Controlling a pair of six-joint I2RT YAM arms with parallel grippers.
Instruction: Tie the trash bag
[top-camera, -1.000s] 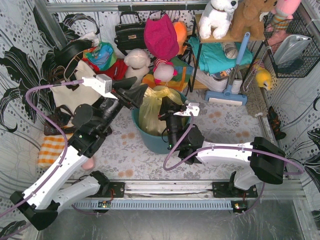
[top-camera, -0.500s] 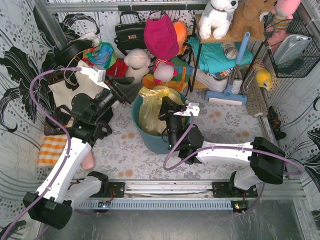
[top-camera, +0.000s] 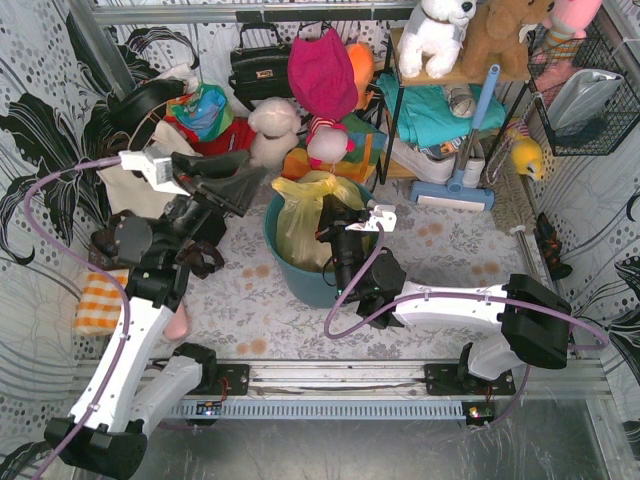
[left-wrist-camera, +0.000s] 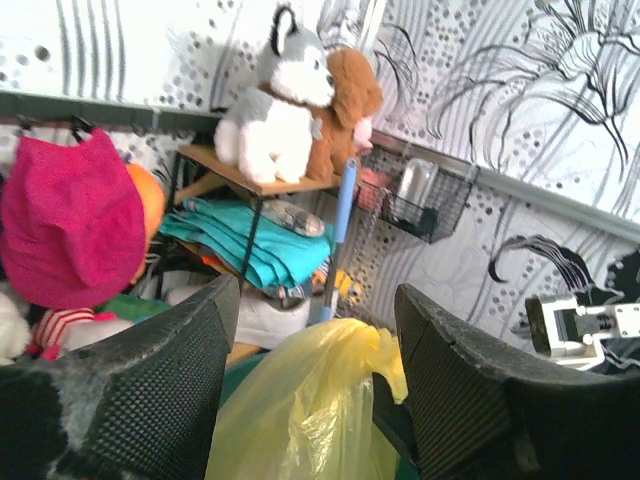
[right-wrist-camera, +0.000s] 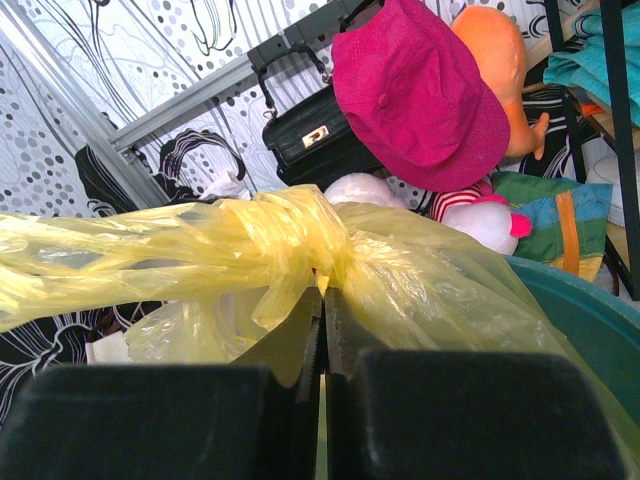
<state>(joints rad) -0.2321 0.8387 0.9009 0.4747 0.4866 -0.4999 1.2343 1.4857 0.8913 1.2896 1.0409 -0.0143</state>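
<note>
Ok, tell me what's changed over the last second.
The left gripper has pulled back to the left, away from the trash bag. Its fingers are open and hold nothing. The right gripper stays shut on the bag's gathered neck, and the bag still sits in the teal bin.

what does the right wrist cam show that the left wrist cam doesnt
Only the right wrist: a knot in the bag, with the right hand shut on the plastic just below it, and a black handbag behind.
Only the left wrist: the open left hand, a husky plush on a shelf, a blue broom handle and a wire basket.
Both: the yellow bag and the pink hat.
</note>
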